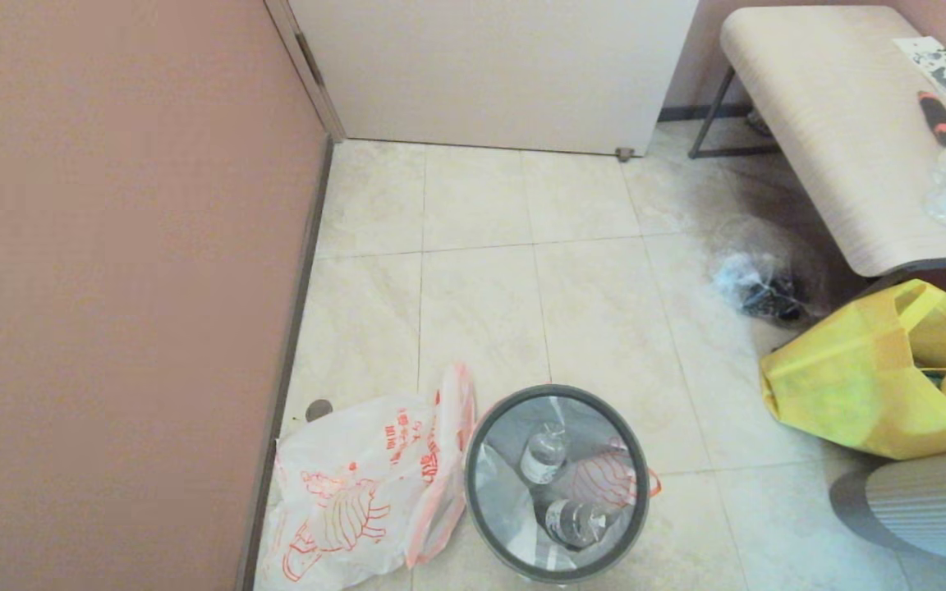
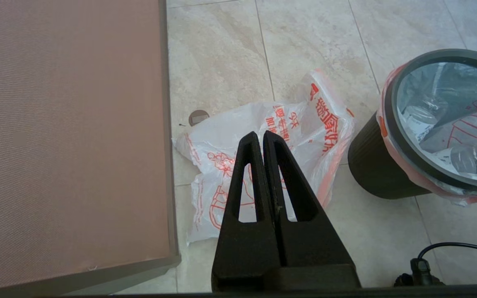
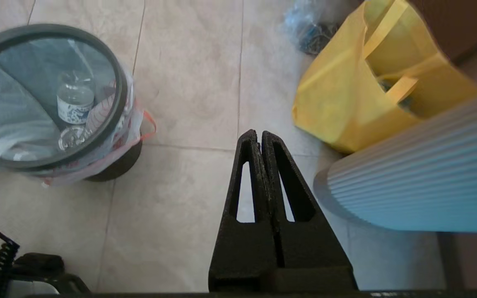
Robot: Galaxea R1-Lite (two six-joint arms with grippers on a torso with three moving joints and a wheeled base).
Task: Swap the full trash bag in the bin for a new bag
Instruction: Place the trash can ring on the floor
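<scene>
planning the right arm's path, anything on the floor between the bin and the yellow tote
Nothing: in the head view only bare floor tiles separate the bin from the yellow tote. The right wrist view shows the same.

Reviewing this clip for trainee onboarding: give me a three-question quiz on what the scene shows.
1. True or false: the full trash bag sits inside the bin.
2. The new bag lies: A) on the bench, B) on the floor between wall and bin, C) in the yellow tote.
3. Fill in: both the left tool and the right tool are ____ and hold nothing.

Key: 1 true; 2 B; 3 shut.
</scene>
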